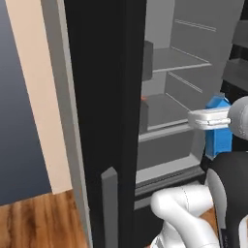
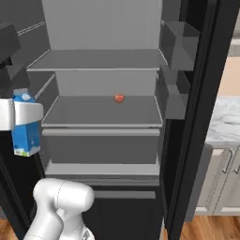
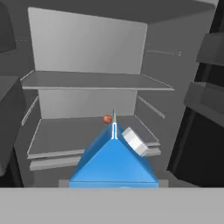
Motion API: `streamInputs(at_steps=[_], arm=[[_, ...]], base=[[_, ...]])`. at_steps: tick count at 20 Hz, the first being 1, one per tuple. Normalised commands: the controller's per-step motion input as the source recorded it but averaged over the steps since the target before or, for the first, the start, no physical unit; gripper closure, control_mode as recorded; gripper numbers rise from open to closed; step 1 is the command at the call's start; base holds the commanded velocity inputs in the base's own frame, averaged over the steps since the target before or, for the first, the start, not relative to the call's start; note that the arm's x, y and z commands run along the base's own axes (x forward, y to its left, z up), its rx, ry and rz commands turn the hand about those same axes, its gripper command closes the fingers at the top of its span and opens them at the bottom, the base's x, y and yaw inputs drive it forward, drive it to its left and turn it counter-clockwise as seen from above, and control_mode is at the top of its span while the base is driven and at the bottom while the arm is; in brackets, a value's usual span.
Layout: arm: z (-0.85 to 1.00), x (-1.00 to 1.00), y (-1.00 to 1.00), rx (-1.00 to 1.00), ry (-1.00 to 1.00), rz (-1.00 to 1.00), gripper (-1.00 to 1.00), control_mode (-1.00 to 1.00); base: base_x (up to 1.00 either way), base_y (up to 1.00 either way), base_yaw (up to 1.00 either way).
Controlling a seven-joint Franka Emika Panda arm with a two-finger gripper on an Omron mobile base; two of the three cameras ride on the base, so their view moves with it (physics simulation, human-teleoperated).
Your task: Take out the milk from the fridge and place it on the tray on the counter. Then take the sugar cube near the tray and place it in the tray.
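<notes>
While gripped, milk (image 2: 25, 133) outside fridge (image 2: 103, 112); ball (image 2: 119, 98) behind.

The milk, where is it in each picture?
Left base view: milk at the right edge, partly behind the white hand, in front of the open fridge.
Right base view: milk at the left edge, outside the shelves, gripped near its top.
Hand view: milk at bottom centre, its pointed top towards the camera.
Shared landmark: the red-orange ball on the middle shelf.
</notes>
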Motion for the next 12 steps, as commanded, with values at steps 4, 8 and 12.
streamInputs(at_steps=[4,8,12], arm=[[0.00,0.00,0.00,0.00,0.00,0.00,1.00,1.00],[0.00,0.00,0.00,0.00,0.00,0.00,1.00,1.00],[0.00,0.00,0.00,0.00,0.00,0.00,1.00,1.00]], base=[[-0.86,0.00,-0.59],[-0.89,0.07,-0.66],[-0.76,0.06,-0.78]])
